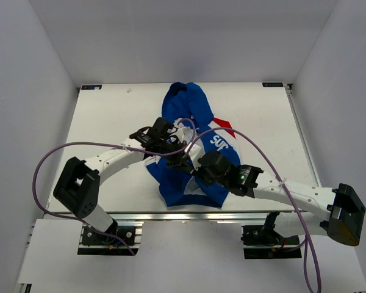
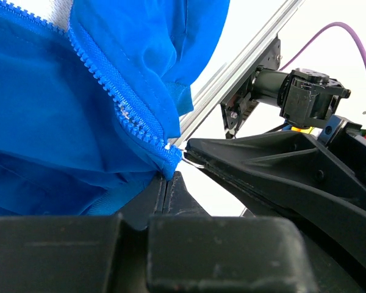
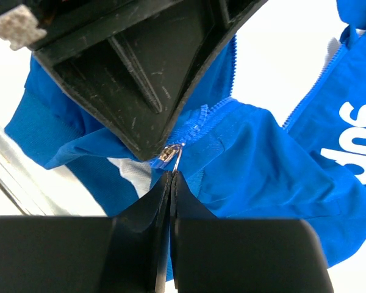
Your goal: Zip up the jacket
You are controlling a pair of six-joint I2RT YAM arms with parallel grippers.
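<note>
Jacket (image 1: pixel 184 108): lying crumpled mid-counter (image 1: pixel 107 122), hood pointing toward the far edge, hem toward the near edge.
Left gripper (image 2: pixel 165 183): squeezing fully closed on the bottom end of the zipper tape (image 2: pixel 119 101).
Right gripper (image 3: pixel 171 177): pinching closed on the small metal pull (image 3: pixel 171 154).
Handling: seeming light, limp and slick, so likely bunching unless the hem is being held taut; the tiny pull is probably slipping easily.
</note>
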